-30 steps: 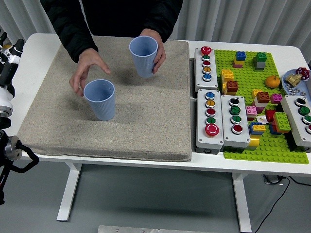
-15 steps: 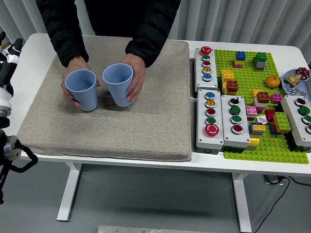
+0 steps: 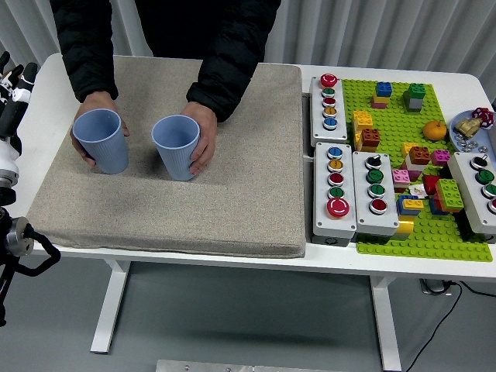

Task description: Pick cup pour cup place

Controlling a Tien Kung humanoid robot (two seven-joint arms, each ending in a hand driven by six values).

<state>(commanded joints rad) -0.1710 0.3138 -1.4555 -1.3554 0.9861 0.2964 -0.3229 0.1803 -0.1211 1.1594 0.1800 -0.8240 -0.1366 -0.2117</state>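
Two ribbed light-blue plastic cups stand upright on the beige fabric mat (image 3: 232, 201) one near its left edge, the other near its middle. A person's hand wraps each: left cup (image 3: 101, 140), right cup (image 3: 177, 147). The robot's left arm (image 3: 12, 116) rests at the table's left edge; whether its fingers are curled or spread cannot be told. The mat's front is bare.

Your white tabletop (image 3: 54, 70) has a big beige mat (image 3: 232, 178) covering the 9 o'clock side out to the middle. Just beside it toward 3 o'clock you've got three grey button boxes (image 3: 335, 192), touching each other, then a green brick baseplate (image 3: 387, 236) loaded with coloured bricks, running to the 3 o'clock edge.
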